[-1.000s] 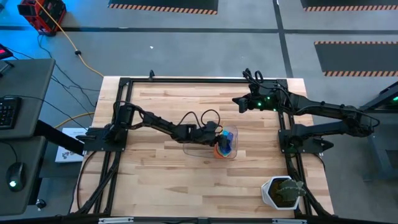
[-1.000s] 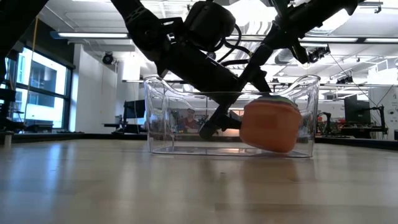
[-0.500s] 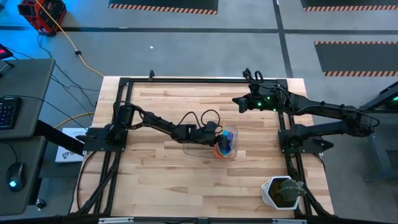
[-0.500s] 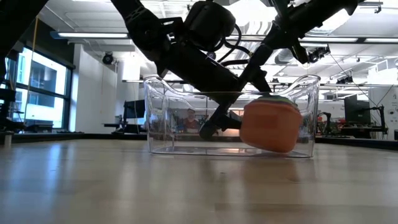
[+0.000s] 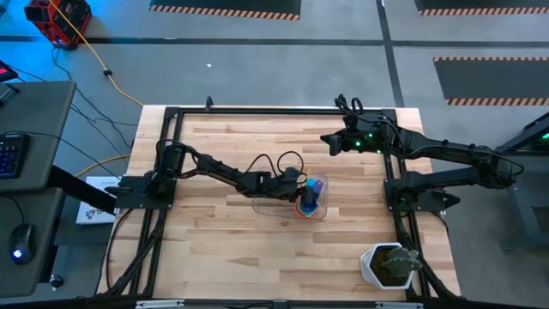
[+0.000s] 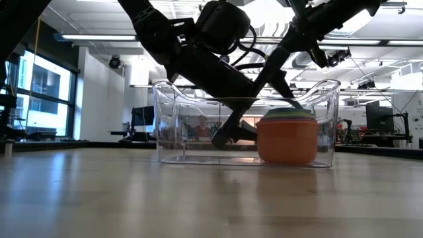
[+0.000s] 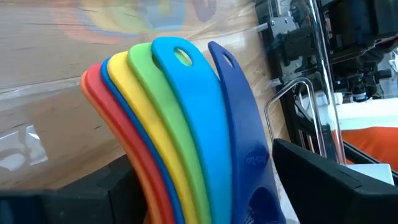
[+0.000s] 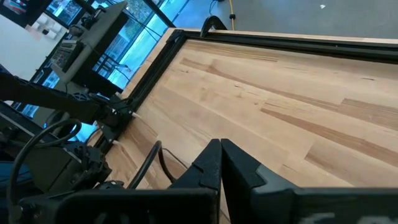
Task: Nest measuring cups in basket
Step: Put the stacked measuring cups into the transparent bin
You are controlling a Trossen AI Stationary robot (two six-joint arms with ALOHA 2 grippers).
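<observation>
Closest to the low camera, bare wooden surface point(image 6: 132, 198) runs up to the basket point(image 6: 173, 125), which stands near the middle of it. Inside, at the end toward the right arm's side, the measuring cups point(image 6: 287, 137) sit nested and upright on the basket floor, orange outermost with green and other rims showing above. Reaching down into the basket, the left tool point(image 7: 205, 186) has opened around the fanned handles of the stack: red, dark blue, yellow, green, light blue and blue lie loose between its two dark fingers point(image 7: 323, 180). Farther off, the right tool point(image 8: 221, 163) hangs above the surface's far edge, fingers pressed together on nothing. A potted plant point(image 5: 390, 264) stands at the near right corner.
</observation>
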